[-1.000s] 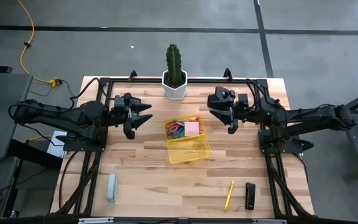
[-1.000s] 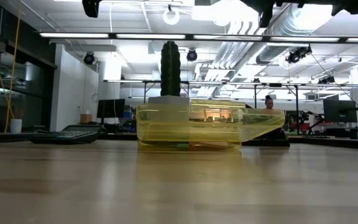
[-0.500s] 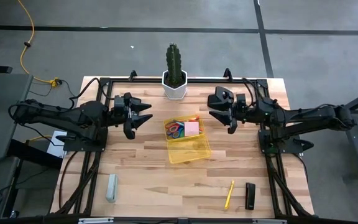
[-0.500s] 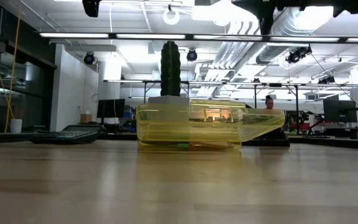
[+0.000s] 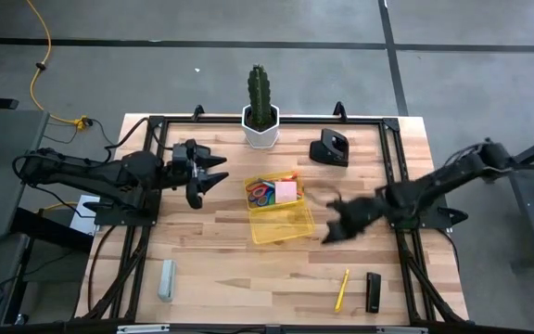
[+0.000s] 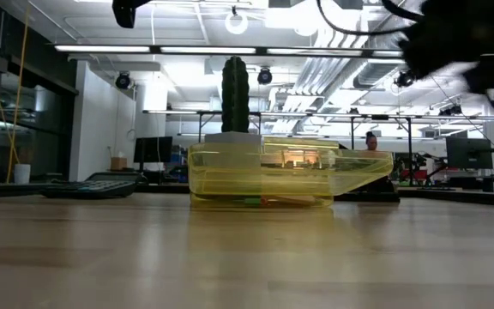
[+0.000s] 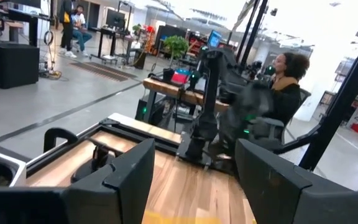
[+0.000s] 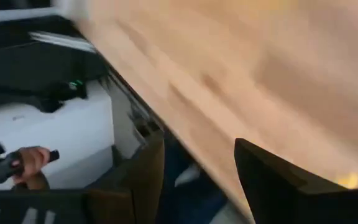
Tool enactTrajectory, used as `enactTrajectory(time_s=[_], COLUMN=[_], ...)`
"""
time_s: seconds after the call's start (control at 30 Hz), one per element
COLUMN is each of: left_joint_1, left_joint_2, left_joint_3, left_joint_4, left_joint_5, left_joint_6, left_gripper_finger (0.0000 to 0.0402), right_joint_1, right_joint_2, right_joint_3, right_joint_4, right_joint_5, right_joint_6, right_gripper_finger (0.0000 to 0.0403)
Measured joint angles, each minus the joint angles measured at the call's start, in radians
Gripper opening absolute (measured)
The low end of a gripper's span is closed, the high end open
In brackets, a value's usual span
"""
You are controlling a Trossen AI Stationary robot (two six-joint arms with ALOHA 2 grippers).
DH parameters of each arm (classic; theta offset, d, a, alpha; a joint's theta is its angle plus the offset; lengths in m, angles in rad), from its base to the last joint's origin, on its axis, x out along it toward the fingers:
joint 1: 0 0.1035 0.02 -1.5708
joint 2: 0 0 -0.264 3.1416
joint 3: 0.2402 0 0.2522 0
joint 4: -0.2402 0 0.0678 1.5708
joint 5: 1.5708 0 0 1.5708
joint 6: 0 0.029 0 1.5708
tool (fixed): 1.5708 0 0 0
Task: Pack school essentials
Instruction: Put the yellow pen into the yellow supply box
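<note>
A clear yellow box (image 5: 279,210) stands mid-table, and it also shows in the low view (image 6: 264,176). In it lie blue-handled and red-handled scissors (image 5: 262,192) and a pink sticky-note pad (image 5: 287,191). A yellow pencil (image 5: 342,289) lies flat near the table's near edge. My left gripper (image 5: 215,176) hovers open to the left of the box, its two fingers apart in its wrist view (image 7: 194,180). My right gripper (image 5: 334,227), blurred, is to the right of the box and above the wood. It is open in its own wrist view (image 8: 197,180).
A cactus in a white pot (image 5: 260,116) stands at the far edge. A black object (image 5: 329,148) sits far right, a black oblong (image 5: 374,292) lies beside the pencil, and a grey block (image 5: 166,278) lies near left. A person's hand (image 8: 33,158) shows beyond the table.
My right arm has swung fast from the far right of the table toward the near edge. It now stands right of the yellow box, blurred. A black object shows where that gripper stood.
</note>
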Motion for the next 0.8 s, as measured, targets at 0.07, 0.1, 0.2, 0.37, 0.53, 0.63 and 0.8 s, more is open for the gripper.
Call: enactTrajectory(time_s=[0.07, 0.1, 0.2, 0.37, 0.53, 0.63, 0.8], left_joint_1=[0.000, 0.000, 0.000, 0.000, 0.000, 0.000, 0.000], left_joint_2=[0.000, 0.000, 0.000, 0.000, 0.000, 0.000, 0.000], left_joint_3=[0.000, 0.000, 0.000, 0.000, 0.000, 0.000, 0.000], left_joint_4=[-0.014, -0.019, -0.029, -0.029, -0.029, -0.030, -0.036], left_joint_5=[0.000, 0.000, -0.001, -0.003, -0.004, -0.004, -0.004], left_joint_6=[0.000, 0.000, 0.001, 0.024, 0.043, 0.043, 0.043], left_gripper_finger=[0.0211, 0.0211, 0.0211, 0.0211, 0.0211, 0.0211, 0.0211], right_joint_1=[0.098, 0.141, 0.261, 0.366, 0.375, 0.366, 0.350], right_joint_2=[0.048, 0.068, 0.136, 0.243, 0.341, 0.412, 0.524], right_joint_3=[0.000, 0.000, 0.000, -0.001, 0.039, 0.085, 0.130], right_joint_4=[0.010, 0.008, 0.008, 0.024, 0.022, 0.022, -0.014], right_joint_5=[-0.003, -0.003, -0.009, -0.034, -0.061, -0.062, -0.105], right_joint_6=[0.164, 0.251, 0.477, 0.719, 0.774, 0.773, 0.761], right_gripper_finger=[0.0188, 0.0188, 0.0188, 0.0188, 0.0188, 0.0188, 0.0188])
